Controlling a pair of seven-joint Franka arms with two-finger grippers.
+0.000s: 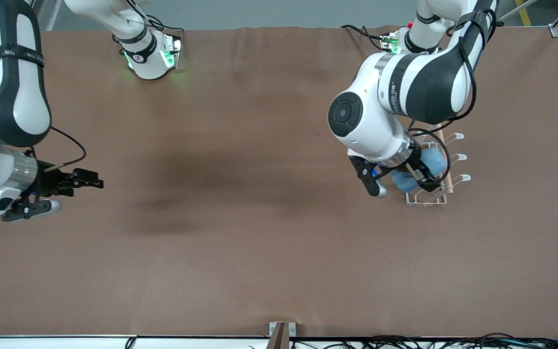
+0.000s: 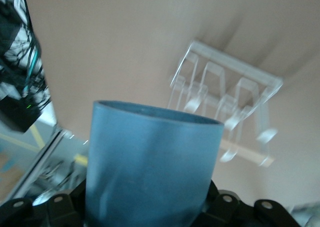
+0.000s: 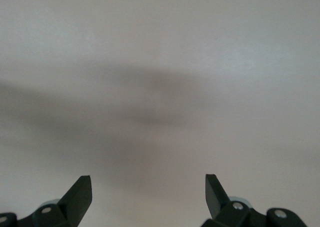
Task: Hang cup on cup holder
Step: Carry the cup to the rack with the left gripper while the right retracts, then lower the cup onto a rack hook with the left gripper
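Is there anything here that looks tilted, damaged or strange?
Nothing stands out. The left gripper holds the small light blue plastic cup over the white wire cup holder, which stands upright on the brown table. The right gripper moves open over bare table.

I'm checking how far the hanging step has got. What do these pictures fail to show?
- Front view: the left arm hides much of the cup and the cup holder, so prong contact is unclear.
- Left wrist view: the cup fills the lower middle of the frame, hiding what lies behind it; the holder is blurred.
- Right wrist view: the moving right gripper shows only fingertips; the frame edge cuts the rest.
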